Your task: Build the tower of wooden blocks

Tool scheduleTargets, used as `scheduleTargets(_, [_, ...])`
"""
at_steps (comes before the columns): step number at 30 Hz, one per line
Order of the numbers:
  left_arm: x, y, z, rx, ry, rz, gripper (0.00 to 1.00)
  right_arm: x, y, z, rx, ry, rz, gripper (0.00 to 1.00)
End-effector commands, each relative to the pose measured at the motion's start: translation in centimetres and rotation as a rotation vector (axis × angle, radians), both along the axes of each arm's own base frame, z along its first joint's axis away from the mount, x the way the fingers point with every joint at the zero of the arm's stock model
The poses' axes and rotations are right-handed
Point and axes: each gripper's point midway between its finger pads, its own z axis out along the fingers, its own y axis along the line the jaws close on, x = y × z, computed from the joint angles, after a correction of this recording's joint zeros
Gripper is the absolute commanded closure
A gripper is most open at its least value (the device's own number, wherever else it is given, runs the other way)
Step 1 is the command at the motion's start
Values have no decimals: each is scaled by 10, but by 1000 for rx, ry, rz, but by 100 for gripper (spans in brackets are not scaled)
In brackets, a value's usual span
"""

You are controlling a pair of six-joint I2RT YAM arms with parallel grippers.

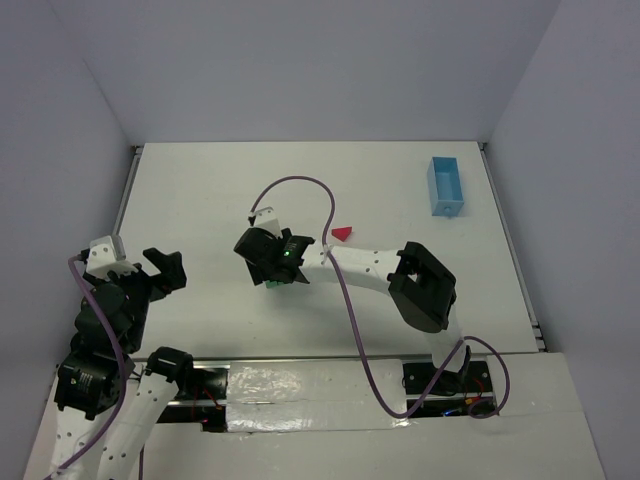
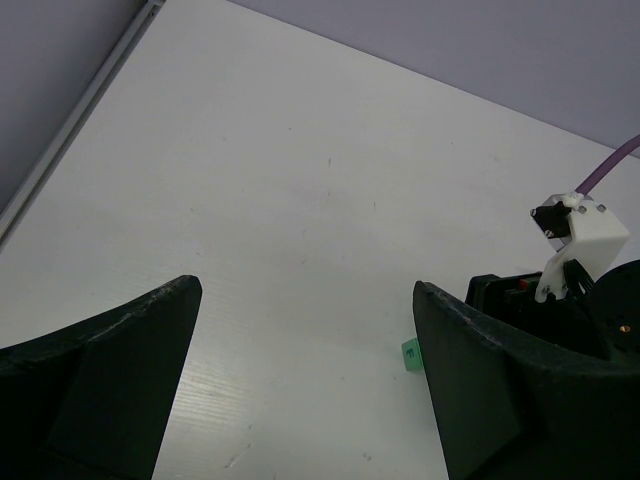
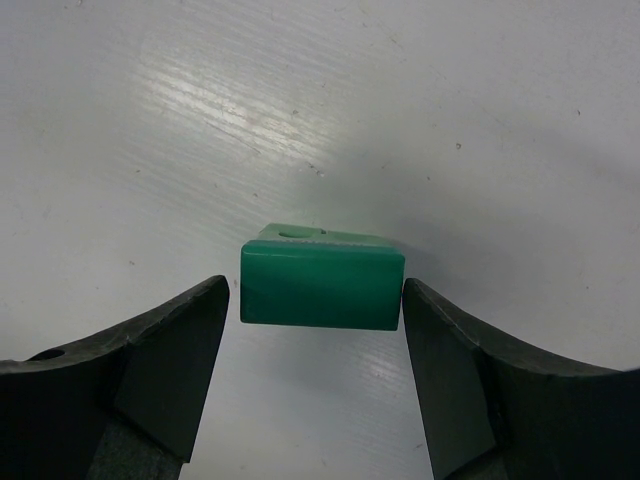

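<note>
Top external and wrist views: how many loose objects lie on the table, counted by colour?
green block: 1 (whether another lies beneath it cannot be told)
red triangular piece: 1
light blue box: 1
Total: 3

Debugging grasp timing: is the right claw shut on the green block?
Open. In the right wrist view the green block sits between the right claw's fingers, a sliver of table showing beside one; the other looks touching.
</note>
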Motion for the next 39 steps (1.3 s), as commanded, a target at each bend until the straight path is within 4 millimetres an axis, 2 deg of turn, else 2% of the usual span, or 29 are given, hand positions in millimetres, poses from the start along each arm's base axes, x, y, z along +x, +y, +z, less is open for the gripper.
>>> scheduleTargets(1, [1,-1,14,0,-64,-8,0,3,7,33,76,-50,-24,23])
scheduleTargets(35, [0,-1,14,-3,-66,-11,0,-1,3,37,84,-43,-57,22])
scheduleTargets(37, [0,-1,14,-3,-67,-12,0,-1,2,41,93,-46,-60,20])
scheduleTargets(38, [0,-1,14,-3,-66,-12,0,-1,2,43,99,-48,-59,16])
scheduleTargets(39, [0,-1,15,-3,-69,-12,0,-1,2,50,113,-54,-59,7])
